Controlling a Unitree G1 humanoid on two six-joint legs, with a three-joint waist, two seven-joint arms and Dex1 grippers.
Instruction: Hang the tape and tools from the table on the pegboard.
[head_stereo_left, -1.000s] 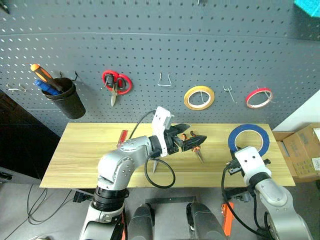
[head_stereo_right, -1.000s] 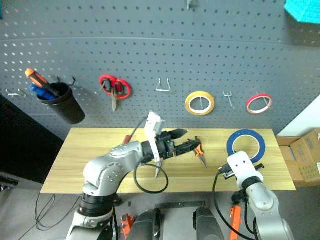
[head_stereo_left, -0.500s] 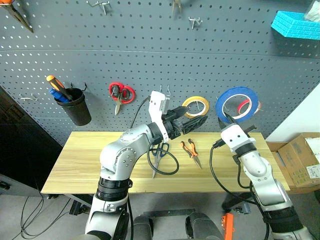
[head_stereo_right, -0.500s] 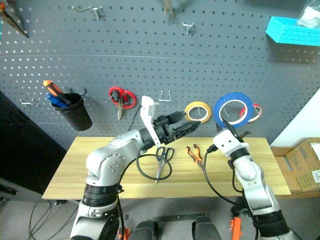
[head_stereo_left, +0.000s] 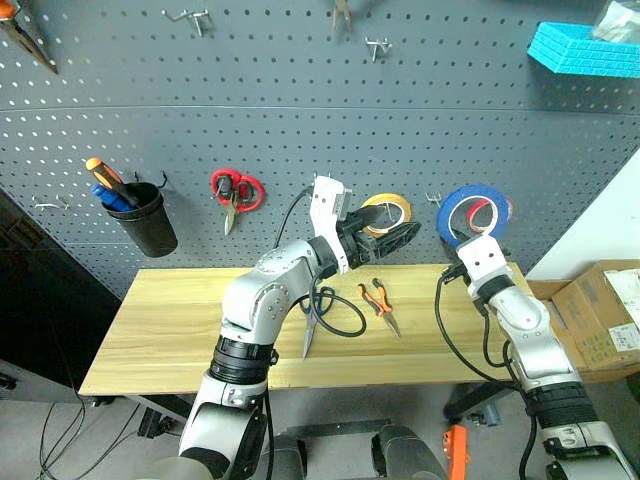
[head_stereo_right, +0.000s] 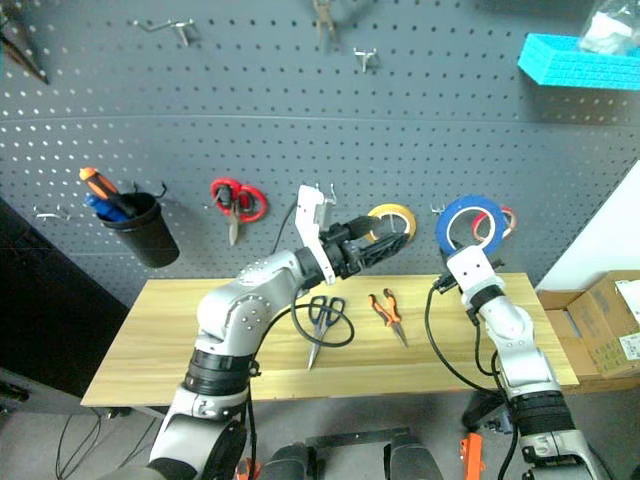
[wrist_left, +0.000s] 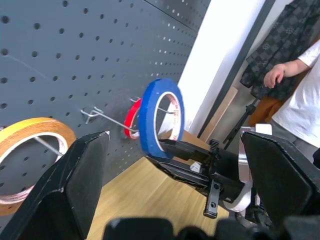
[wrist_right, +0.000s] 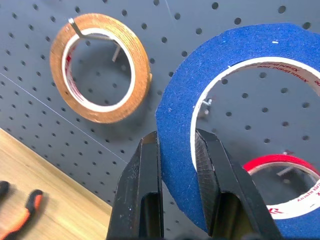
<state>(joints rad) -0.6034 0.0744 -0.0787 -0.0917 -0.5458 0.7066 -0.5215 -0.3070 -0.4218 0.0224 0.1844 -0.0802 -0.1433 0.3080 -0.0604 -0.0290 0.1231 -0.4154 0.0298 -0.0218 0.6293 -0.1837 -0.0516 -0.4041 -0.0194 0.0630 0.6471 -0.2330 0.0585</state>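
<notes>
A: Status? Big stuff first.

B: Pegboard (head_stereo_left: 300, 90) fills the bkgd, plank table (head_stereo_left: 160, 320) below it. On the board: black cup (head_stereo_left: 143, 217) w/ orange-handled screwdriver (head_stereo_left: 100, 172), red-handled scissors (head_stereo_left: 234, 190), yellow tape roll (head_stereo_left: 388, 212), red tape roll (wrist_right: 280, 192).

A: Blue tape?

B: Off the table. Right gripper (wrist_right: 177, 150) pinches its rim, one finger each side of the band. Blue tape (head_stereo_left: 474, 213) sits upright, close to the board, overlapping the red roll, bare hook (wrist_left: 107, 117) next to it. Can't tell if it's on a hook yet.

A: Left arm?

B: Left gripper (head_stereo_left: 395, 235) is raised in front of the yellow roll, fingers spread wide, nothing in them.

A: Tools?

B: Both flat on the table. Dark-handled scissors (head_stereo_right: 320, 325) mid-table, blades toward the front edge, arm cable looped around them. Orange-black pliers (head_stereo_left: 378, 300) just right of those, apart.

A: Anything else?

B: Person (wrist_left: 300, 85) stands off to the side in left wrist view.
</notes>
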